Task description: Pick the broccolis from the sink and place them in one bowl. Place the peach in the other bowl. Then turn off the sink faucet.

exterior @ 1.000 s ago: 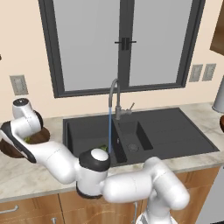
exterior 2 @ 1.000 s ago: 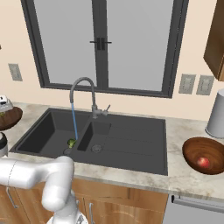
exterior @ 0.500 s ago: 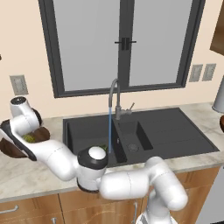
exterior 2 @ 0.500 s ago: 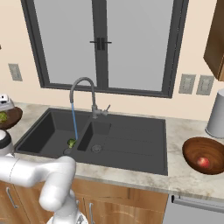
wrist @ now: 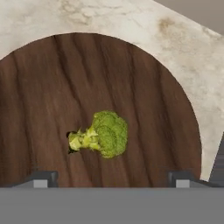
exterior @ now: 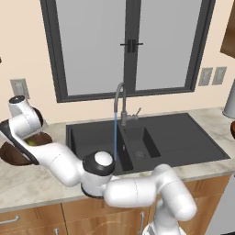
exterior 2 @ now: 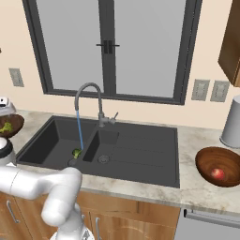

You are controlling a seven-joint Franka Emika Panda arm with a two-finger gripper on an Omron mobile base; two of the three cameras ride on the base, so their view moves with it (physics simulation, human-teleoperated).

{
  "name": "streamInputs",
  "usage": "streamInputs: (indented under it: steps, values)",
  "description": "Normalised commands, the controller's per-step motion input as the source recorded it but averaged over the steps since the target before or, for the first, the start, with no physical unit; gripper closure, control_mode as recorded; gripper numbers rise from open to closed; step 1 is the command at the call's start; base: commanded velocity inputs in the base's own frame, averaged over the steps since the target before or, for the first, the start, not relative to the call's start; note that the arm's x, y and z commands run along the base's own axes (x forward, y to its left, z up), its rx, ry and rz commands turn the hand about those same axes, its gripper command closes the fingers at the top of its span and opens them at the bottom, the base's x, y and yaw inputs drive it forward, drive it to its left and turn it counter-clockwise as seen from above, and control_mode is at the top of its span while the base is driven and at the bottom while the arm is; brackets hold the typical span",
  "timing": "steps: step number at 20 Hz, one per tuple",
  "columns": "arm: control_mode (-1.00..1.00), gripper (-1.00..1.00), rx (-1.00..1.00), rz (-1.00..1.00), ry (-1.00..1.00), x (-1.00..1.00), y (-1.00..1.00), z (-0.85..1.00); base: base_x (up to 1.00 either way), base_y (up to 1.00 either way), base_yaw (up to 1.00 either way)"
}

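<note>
My gripper (wrist: 112, 178) hangs open right above the wooden bowl (wrist: 166, 109) on the left counter, its fingertips (wrist: 41, 178) spread wide. One broccoli (wrist: 103, 135) lies loose on the bowl's floor between them; the same floret (exterior: 32, 141) shows in that bowl (exterior: 13, 153) in the left base view. A second broccoli (exterior 2: 76, 153) sits in the left basin of the black sink (exterior 2: 140, 150), beside the water stream. The peach (exterior 2: 217, 174) rests in the other bowl (exterior 2: 206, 159) on the right counter. Water runs from the faucet (exterior 2: 89, 89).
A grey canister (exterior 2: 232, 123) stands behind the right bowl. The faucet's lever (exterior 2: 112, 117) juts out to the right of its stem. My arm (exterior: 59, 158) stretches across the counter in front of the sink's left basin.
The jaws have spread wide and let go of the broccoli, which now lies free in the left bowl. The hand has lifted a little.
</note>
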Motion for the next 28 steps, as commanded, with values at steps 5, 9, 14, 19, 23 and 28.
streamInputs:
  steps: [5, 9, 14, 19, 23, 28]
  values:
    - [-1.00, -1.00, 0.15, -0.15, -0.06, -0.16, -1.00, 0.01, 0.00, 0.00, 0.00]
    - [-1.00, -1.00, 0.21, -0.22, 0.00, -0.19, -1.00, 0.03, 0.00, 0.00, 0.00]
    - [-1.00, -1.00, 0.26, -0.21, -0.01, -0.44, -1.00, 0.50, 0.00, 0.00, 0.00]
    - [-1.00, -1.00, 0.24, -0.19, -0.02, -0.67, -1.00, 0.55, 0.00, 0.00, 0.00]
    - [-1.00, -1.00, 0.05, -0.12, -0.01, -0.93, -0.73, 0.07, 0.00, 0.00, 0.00]
    - [-1.00, -1.00, -0.01, -0.13, 0.00, -0.96, -0.47, 0.00, 0.00, 0.00, 0.00]
